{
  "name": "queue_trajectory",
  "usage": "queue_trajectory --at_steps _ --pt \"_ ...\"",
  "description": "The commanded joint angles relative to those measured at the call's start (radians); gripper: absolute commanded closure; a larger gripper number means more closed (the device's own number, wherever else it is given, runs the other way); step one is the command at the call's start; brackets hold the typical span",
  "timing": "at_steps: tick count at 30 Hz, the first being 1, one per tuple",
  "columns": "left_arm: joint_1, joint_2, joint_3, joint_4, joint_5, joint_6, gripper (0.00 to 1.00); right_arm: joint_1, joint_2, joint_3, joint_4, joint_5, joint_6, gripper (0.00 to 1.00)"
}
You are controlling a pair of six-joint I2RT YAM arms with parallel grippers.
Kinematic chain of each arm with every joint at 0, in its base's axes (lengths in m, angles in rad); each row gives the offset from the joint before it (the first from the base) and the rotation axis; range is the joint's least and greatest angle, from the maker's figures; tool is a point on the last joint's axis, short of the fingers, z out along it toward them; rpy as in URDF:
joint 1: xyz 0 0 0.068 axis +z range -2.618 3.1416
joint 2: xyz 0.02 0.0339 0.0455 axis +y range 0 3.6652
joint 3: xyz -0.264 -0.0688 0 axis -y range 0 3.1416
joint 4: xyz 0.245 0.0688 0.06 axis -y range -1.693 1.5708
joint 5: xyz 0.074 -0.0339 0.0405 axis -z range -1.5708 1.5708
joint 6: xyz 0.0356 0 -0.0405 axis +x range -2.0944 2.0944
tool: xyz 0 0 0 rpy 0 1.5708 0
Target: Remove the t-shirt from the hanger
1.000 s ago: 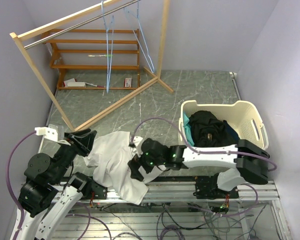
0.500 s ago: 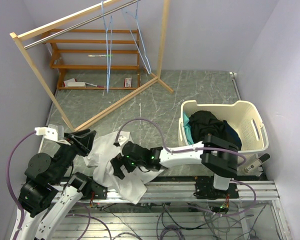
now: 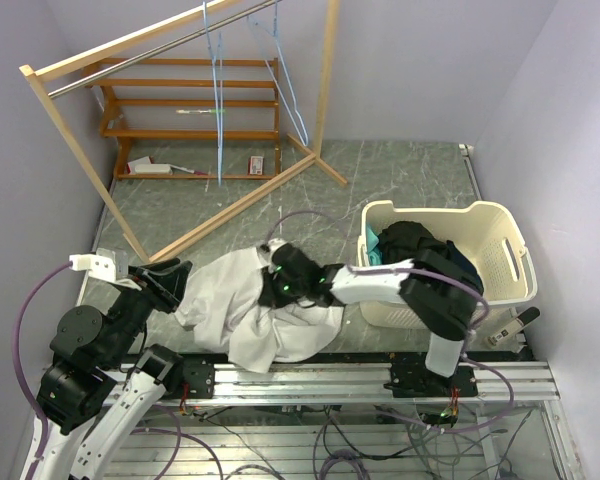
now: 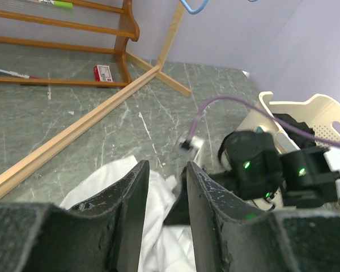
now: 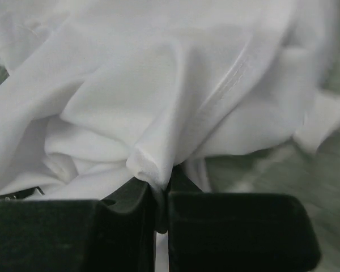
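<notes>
Now, your right gripper [image 3: 280,285] was shut tight on a raised fold of the white t-shirt [image 3: 245,320]. In the right wrist view its two fingers [image 5: 226,232] met with the cloth pinched between them, and the rest of the shirt spread out in soft folds beyond.

The t-shirt lay in a crumpled heap at the near edge of the counter, a little left of the middle, between your two arms. It was off the hanger. The blue hangers [image 3: 218,120] hung on the rail of the wooden rack [image 3: 80,155] at the far left corner, well apart from the shirt.

Your left gripper [image 3: 170,275] was at the left side of the heap. Its fingers [image 4: 130,209] stood about a third open, and they held no cloth.

The cream basket [image 3: 500,225], with dark clothes inside, stood by the right edge of the counter.
</notes>
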Motion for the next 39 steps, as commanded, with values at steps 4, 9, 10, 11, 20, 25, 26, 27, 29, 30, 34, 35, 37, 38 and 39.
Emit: queue_trajectory --at_steps 4,9,10,11,20,25,26,27,29,30,34,35,37,38,39 --pt "-0.002 -0.002 0.012 0.012 -0.011 -0.004 0.56 -0.152 -0.377 0.02 -0.198 0.087 -0.098 1.0" --pt "-0.002 -0.007 0.013 0.012 -0.014 -0.006 0.56 -0.209 -0.576 0.084 -0.303 0.165 -0.138 1.0" --pt "-0.002 -0.009 0.012 0.011 -0.014 -0.006 0.56 -0.208 -0.596 0.092 -0.321 0.157 -0.14 1.0" --pt "-0.002 -0.009 0.013 0.012 -0.014 -0.006 0.56 -0.209 -0.606 0.098 -0.339 0.135 -0.14 1.0" --pt "-0.002 -0.004 0.012 0.013 -0.01 -0.005 0.56 -0.011 -0.486 0.081 -0.505 0.147 -0.188 0.92" --pt "-0.002 -0.006 0.012 0.012 -0.013 -0.006 0.56 0.033 -0.338 0.096 -0.529 0.184 -0.2 0.44" --pt "-0.002 -0.007 0.013 0.011 -0.014 -0.007 0.57 0.034 -0.315 0.093 -0.525 0.182 -0.203 0.38" --pt "-0.002 -0.008 0.012 0.011 -0.015 -0.006 0.57 0.034 -0.295 0.089 -0.52 0.187 -0.202 0.31" --pt "-0.002 -0.007 0.012 0.011 -0.015 -0.008 0.56 0.035 -0.258 0.086 -0.512 0.211 -0.202 0.23" --pt "-0.002 -0.008 0.013 0.01 -0.015 -0.008 0.56 0.036 -0.242 0.083 -0.504 0.215 -0.201 0.22" --pt "-0.002 -0.008 0.013 0.01 -0.017 -0.008 0.56 0.038 -0.182 0.078 -0.451 0.165 -0.196 0.21" --pt "-0.002 -0.01 0.012 0.01 -0.017 -0.008 0.56 0.042 -0.164 0.081 -0.439 0.152 -0.195 0.21" --pt "-0.002 -0.009 0.012 0.011 -0.017 -0.008 0.57 0.048 -0.133 0.081 -0.415 0.135 -0.188 0.21" --pt "-0.002 -0.009 0.013 0.01 -0.017 -0.008 0.56 0.052 -0.117 0.082 -0.4 0.124 -0.186 0.21" --pt "-0.002 -0.009 0.013 0.01 -0.018 -0.008 0.57 0.056 -0.099 0.084 -0.389 0.117 -0.185 0.21"
